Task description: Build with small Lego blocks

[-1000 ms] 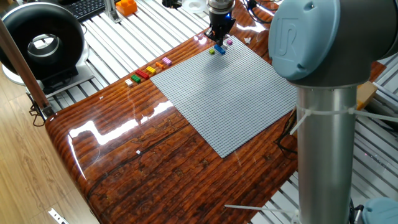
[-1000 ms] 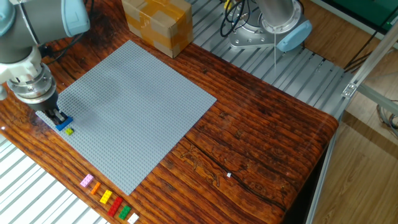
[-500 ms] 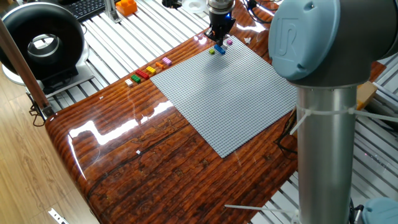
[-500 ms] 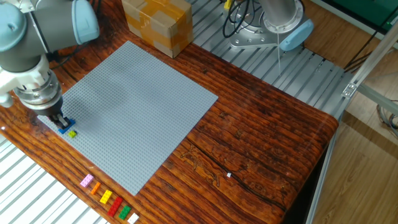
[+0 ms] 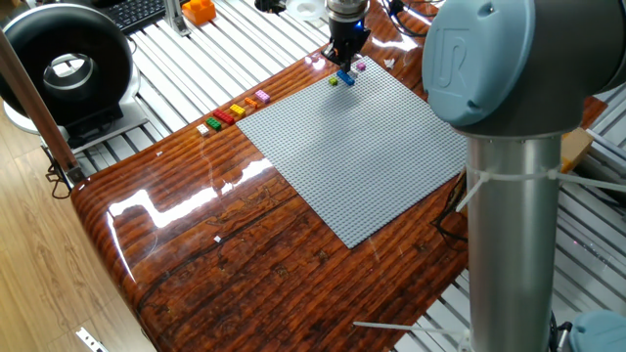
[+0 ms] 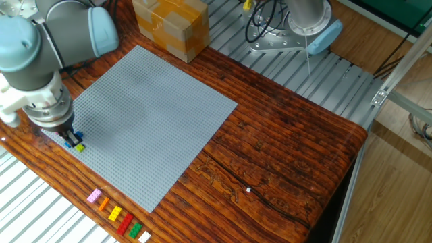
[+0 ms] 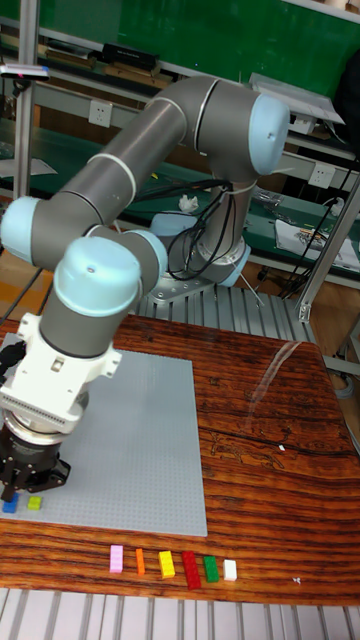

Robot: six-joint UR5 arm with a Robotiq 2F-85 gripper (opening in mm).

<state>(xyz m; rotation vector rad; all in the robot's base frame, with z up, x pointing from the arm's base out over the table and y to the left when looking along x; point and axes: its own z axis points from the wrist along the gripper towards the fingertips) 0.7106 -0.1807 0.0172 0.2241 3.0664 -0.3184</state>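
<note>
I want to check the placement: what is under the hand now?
Under the hand lie a blue brick and a green brick on the grey baseplate. The fingertip contact is covered.

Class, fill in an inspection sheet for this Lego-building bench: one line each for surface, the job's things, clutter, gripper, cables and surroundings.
Surface: glossy wooden table bearing a grey baseplate.
Job's things: row of spare bricks off the baseplate's edge, pink to white; blue brick and green brick side by side at the baseplate's corner.
Clutter: cardboard box at the table's far edge.
Gripper: gripper down at the blue brick; whether it grips cannot be told.
Cables: black cables around the arm's base.
Surroundings: slatted metal bench, black round device.
</note>
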